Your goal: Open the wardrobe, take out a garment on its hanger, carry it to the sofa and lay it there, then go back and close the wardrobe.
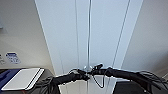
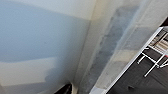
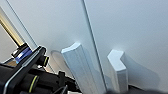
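Note:
The white wardrobe stands right in front of me, its two tall doors meeting at a thin centre seam and looking shut. Both dark arms reach in to that seam low down. My left gripper is just left of the seam and my right gripper is just right of it, the two almost touching. In the right wrist view the wardrobe's door is very close. Its two small white handles, one on each side of the seam and the other, stick out toward the camera. The garment, hanger and sofa are hidden.
A white flat board or tabletop lies at the lower left, with something blue beside it. Pale walls flank the wardrobe. In the left wrist view a white surface is close, with a white frame on dark floor beyond.

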Motion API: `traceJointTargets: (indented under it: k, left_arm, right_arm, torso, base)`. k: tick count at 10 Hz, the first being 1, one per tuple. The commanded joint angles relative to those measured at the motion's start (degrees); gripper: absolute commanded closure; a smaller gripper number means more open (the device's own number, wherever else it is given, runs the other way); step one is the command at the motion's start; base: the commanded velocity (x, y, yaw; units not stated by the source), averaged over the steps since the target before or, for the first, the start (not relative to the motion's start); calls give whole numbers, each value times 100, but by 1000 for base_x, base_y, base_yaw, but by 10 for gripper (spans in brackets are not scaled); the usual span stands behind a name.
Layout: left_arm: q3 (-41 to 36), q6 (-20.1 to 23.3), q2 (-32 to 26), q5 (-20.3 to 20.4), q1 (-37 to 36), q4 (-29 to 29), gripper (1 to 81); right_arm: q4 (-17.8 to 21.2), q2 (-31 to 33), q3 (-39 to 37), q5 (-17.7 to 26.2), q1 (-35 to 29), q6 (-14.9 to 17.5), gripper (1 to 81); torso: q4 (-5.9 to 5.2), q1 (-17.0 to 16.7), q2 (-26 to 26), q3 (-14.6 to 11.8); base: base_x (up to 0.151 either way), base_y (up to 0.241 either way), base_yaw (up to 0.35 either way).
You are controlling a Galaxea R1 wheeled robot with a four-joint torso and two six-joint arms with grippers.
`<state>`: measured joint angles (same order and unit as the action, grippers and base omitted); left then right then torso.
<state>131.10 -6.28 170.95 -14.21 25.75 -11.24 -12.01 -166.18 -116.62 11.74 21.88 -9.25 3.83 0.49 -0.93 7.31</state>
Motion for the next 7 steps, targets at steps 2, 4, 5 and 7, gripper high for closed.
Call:
traceJointTargets:
  k: [2, 4, 5, 7]
  left_arm:
    - [22, 48, 361, 305, -1058, -63, 10]
    - [-767, 39, 213, 471, -988, -54, 10]
    - [-1338, -5, 46, 595, -988, -54, 10]
    - [-2288, -22, -253, 595, -927, -62, 10]
  right_arm:
    - [49, -120, 359, -5, -882, -33, 10]
    - [41, -67, 982, -49, -751, -181, 10]
    - [41, -49, 1264, -66, -663, -234, 10]
    - [23, -14, 1738, -84, -408, -296, 10]
  torso:
    - [0, 0, 0, 0]
    - [0, 0, 0, 0]
    - [0, 0, 0, 0]
    - [0, 2, 2, 2]
  base:
    - [0, 0, 0]
    - [0, 0, 0]
    - [0, 0, 0]
    - [0, 0, 0]
